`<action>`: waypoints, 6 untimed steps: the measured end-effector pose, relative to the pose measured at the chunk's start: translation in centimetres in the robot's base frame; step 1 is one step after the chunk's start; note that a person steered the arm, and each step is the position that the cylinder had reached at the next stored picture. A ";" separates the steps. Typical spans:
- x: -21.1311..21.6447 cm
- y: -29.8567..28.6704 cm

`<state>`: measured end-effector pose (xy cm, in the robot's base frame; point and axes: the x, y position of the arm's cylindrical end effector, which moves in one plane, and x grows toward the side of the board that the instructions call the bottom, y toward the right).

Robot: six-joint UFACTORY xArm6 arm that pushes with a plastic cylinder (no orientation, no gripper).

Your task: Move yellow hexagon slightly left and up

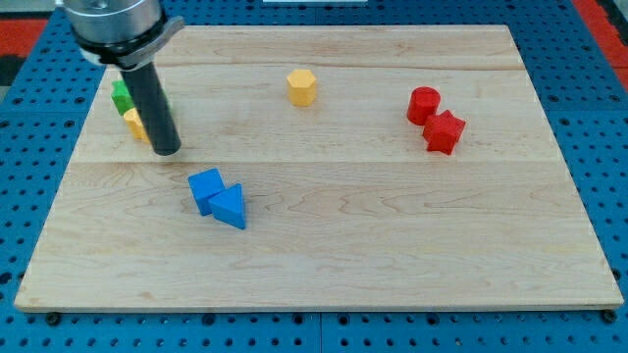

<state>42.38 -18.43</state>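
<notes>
The yellow hexagon [301, 86] sits on the wooden board [392, 245] near the view's top, a little left of centre. My tip [167, 151] rests on the board far to the hexagon's left and lower down. The rod stands right in front of a second yellow block [133, 124], partly hiding it. A green block [122, 96] sits just above that yellow block, also partly hidden by the rod.
A blue cube [205, 188] and a blue triangular block [231, 206] touch each other below and right of my tip. A red cylinder [424, 103] and a red star-like block [444, 131] sit together at the view's right.
</notes>
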 end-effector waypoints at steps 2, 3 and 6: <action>-4.5 2.4; -5.4 13.4; -15.0 21.8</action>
